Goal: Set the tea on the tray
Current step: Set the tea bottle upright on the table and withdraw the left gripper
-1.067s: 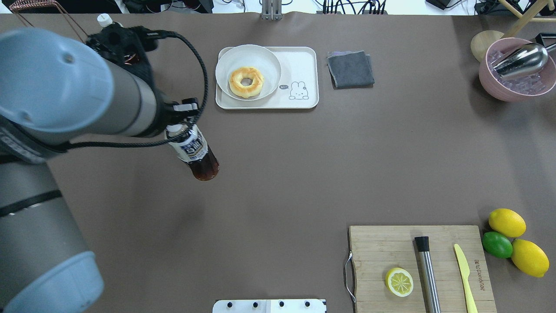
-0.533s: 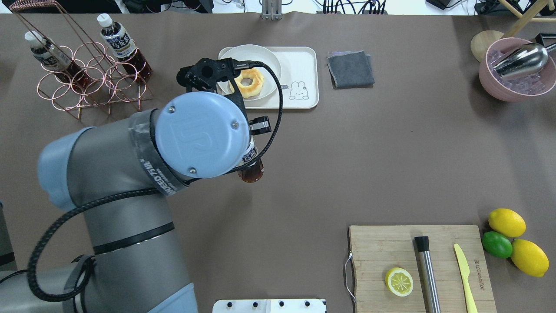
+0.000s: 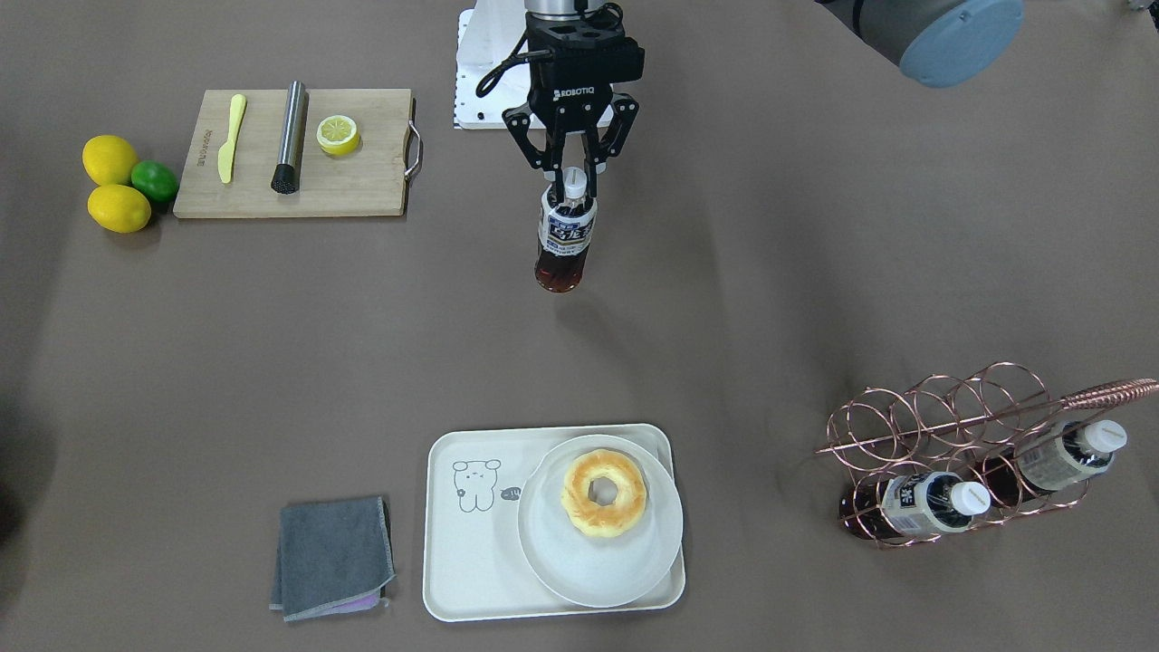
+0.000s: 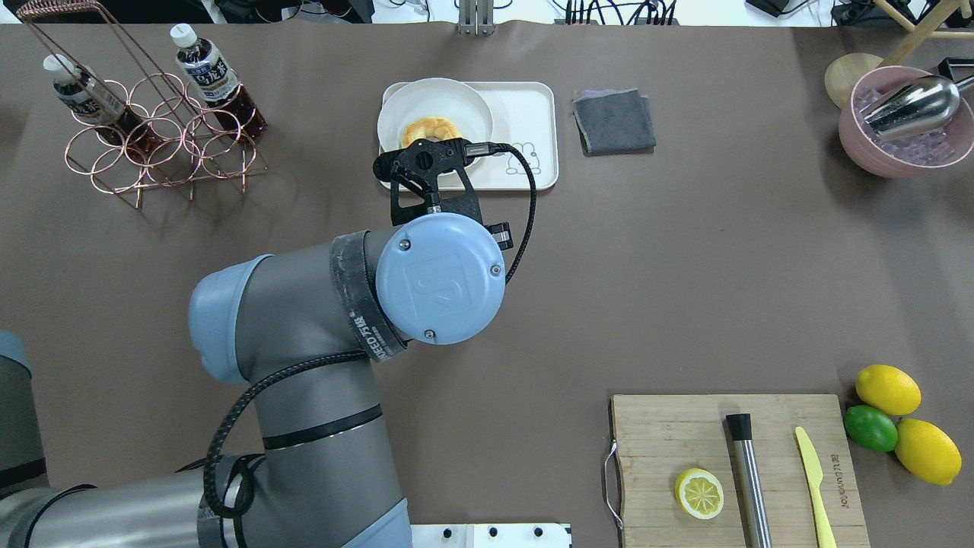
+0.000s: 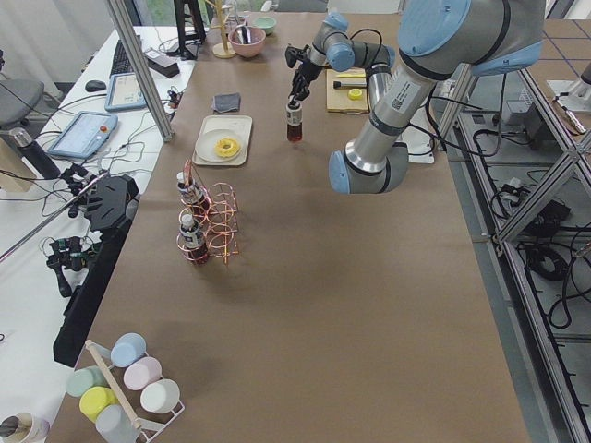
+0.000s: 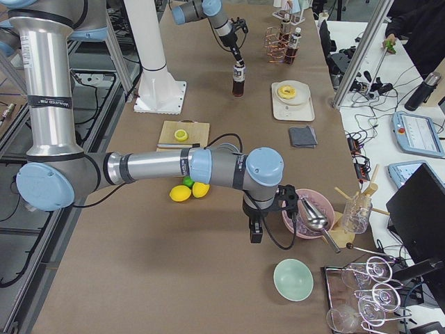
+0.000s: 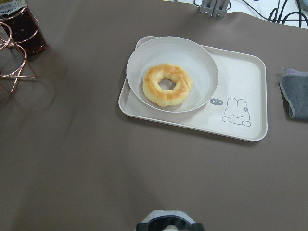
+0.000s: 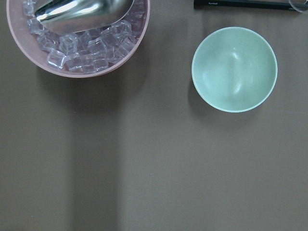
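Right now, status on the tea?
Left gripper shut on tea at its neck. Tea short of tray. Plate with donut fills half the tray; drawing side bare. Right gripper state unclear.

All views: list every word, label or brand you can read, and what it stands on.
"ROBOTIQ": on the body of the left gripper.
"hi": in the speech bubble beside the drawing on the tray.
Tea label: printed characters, too small to read.
Rack bottles labels: too small to read.
Cutting board engraving: too blurred to read.
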{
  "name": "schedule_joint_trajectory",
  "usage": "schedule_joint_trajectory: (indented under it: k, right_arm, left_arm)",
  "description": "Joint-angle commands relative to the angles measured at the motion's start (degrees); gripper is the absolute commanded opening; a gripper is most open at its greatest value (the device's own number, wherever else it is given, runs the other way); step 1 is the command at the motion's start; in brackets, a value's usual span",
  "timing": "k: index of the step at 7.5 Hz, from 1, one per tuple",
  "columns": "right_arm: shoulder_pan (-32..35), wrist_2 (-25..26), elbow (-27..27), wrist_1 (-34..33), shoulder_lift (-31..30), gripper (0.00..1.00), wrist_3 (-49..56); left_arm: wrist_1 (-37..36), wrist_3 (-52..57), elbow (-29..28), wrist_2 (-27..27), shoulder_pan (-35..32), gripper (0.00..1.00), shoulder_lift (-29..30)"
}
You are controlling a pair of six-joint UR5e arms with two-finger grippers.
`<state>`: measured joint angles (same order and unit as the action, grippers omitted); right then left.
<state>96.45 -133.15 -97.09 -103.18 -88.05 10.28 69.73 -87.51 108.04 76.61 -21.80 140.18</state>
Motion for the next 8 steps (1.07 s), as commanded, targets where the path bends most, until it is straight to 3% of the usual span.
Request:
schedule_joint_trajectory:
  k: [1, 2, 3, 4, 5, 8]
  right_arm:
    - [-0.03, 0.00, 0.06, 0.00, 0.08, 1.00, 0.00]
    - [-0.03, 0.00, 0.06, 0.00, 0.08, 1.00, 0.00]
    - [0.06, 0.00, 0.06, 0.00, 0.08, 1.00, 0.00]
    - [0.06, 0.08, 0.06, 0.00, 0.08, 1.00, 0.00]
    - [0.06, 0.08, 0.06, 0.00, 0.08, 1.00, 0.00]
    - [0.06, 0.08, 0.06, 0.00, 0.16, 1.00, 0.00]
  left_arm:
    - [2.69, 0.15, -2.48, -1.91, 0.71, 0.00, -0.08]
    - [2.78, 0.32, -2.48, -1.91, 0.71, 0.00, -0.08]
    - [2.78, 0.58, -2.48, -1.99, 0.71, 0.14, -0.08]
    - [2.78, 1.54, -2.57, -2.08, 0.71, 0.77, -0.43]
    - [2.78, 1.99, -2.57, -2.08, 0.79, 0.97, -0.44]
    - [2.69, 6.62, 0.13, -1.47, 0.53, 0.97, -0.35]
